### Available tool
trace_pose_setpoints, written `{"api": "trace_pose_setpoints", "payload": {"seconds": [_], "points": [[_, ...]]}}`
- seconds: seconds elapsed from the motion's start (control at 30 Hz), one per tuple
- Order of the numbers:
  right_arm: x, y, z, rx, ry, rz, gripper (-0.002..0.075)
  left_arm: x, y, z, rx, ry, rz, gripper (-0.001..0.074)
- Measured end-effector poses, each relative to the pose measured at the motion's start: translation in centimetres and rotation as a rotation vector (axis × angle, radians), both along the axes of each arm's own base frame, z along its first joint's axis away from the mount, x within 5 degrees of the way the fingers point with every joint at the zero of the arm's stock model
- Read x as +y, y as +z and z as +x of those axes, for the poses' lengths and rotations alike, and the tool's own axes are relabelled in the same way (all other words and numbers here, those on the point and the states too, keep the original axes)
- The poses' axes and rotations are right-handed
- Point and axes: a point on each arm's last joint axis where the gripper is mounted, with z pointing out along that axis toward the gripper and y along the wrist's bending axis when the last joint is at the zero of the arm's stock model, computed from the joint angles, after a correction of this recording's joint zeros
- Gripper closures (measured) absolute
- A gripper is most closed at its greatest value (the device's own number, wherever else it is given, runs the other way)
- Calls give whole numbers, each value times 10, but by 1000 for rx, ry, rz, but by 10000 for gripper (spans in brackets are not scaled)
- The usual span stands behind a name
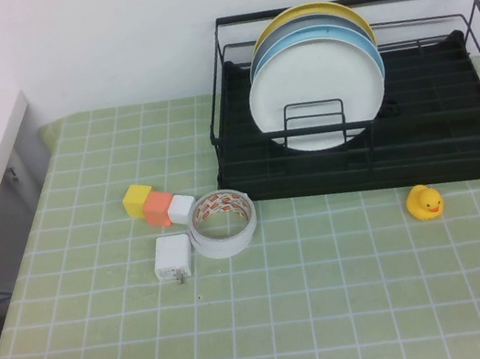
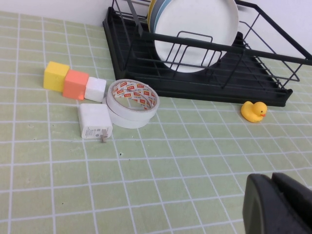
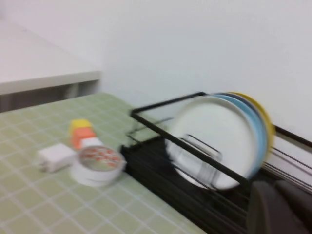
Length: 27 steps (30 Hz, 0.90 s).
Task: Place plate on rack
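High view: plate (image 1: pixel 315 101) upright in rack (image 1: pixel 438 140), well apart from both tools, grip unreadable.

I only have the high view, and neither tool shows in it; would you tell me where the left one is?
Observer: The left tool hangs over the green mat, on the near side of the rubber duck, apart from the rack.
Operator: And the right tool?
Observer: The right tool faces the rack, toward the plate standing upright in it.
Operator: Is either carrying a plate?
Observer: No plate shows at either tool.
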Motion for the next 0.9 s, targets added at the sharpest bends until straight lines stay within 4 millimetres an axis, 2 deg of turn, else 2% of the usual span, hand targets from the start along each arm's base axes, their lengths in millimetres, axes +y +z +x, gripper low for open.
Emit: {"api": "trace_pose_setpoints", "payload": {"seconds": [0.13, 0.27, 0.63, 0.9], "points": [[-14, -33, -2, -18, -125, 12, 717, 0, 0, 0, 0, 0, 0, 736], [-30, -52, -9, 16, -272, 71, 717, 0, 0, 0, 0, 0, 0, 736], [-58, -75, -34, 170, -699, 99, 717, 0, 0, 0, 0, 0, 0, 736], [-57, -81, -36, 243, -686, 97, 717, 0, 0, 0, 0, 0, 0, 736]]}}
